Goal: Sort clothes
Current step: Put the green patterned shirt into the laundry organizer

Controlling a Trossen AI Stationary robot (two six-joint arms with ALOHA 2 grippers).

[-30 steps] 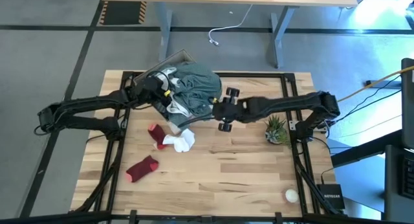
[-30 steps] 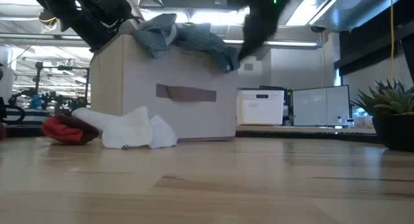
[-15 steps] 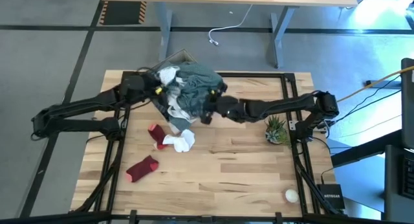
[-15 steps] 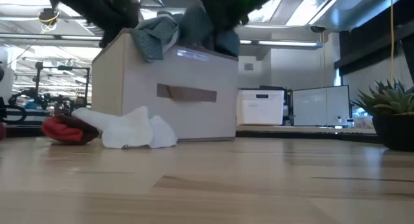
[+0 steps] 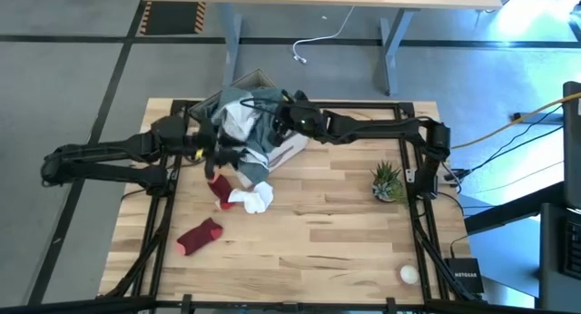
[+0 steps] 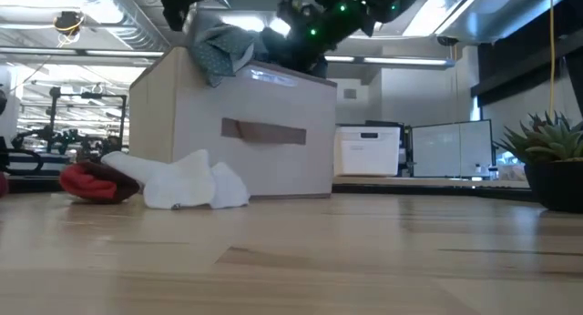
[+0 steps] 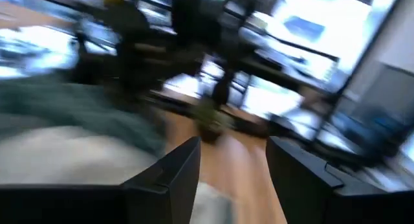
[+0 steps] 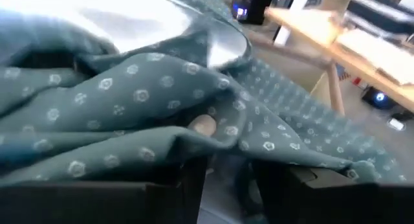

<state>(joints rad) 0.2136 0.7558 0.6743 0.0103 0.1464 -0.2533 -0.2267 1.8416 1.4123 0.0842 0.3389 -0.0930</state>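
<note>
High view: your clothes [image 5: 247, 122] are heaped in the box [image 5: 284, 154]. The right gripper [image 5: 280, 123] sits atop, jaws narrow against teal fabric; the left gripper [image 5: 223, 156], jaws wide, holds nothing. You're tucking the clothes into the box; next, lower the teal fabric and let go.

A heap of soft fabric clothes [image 5: 250, 123], mostly a crumpled teal-green garment with small pale dots [image 8: 129, 94] and a white piece on top, bulges out of the beige cardboard box [image 6: 246, 142]. A small white sock-like bundle [image 5: 252, 199] lies on the wood beside one dark red sock [image 5: 219, 188]; another dark red sock [image 5: 200, 235] lies apart, nearer the front edge.
</note>
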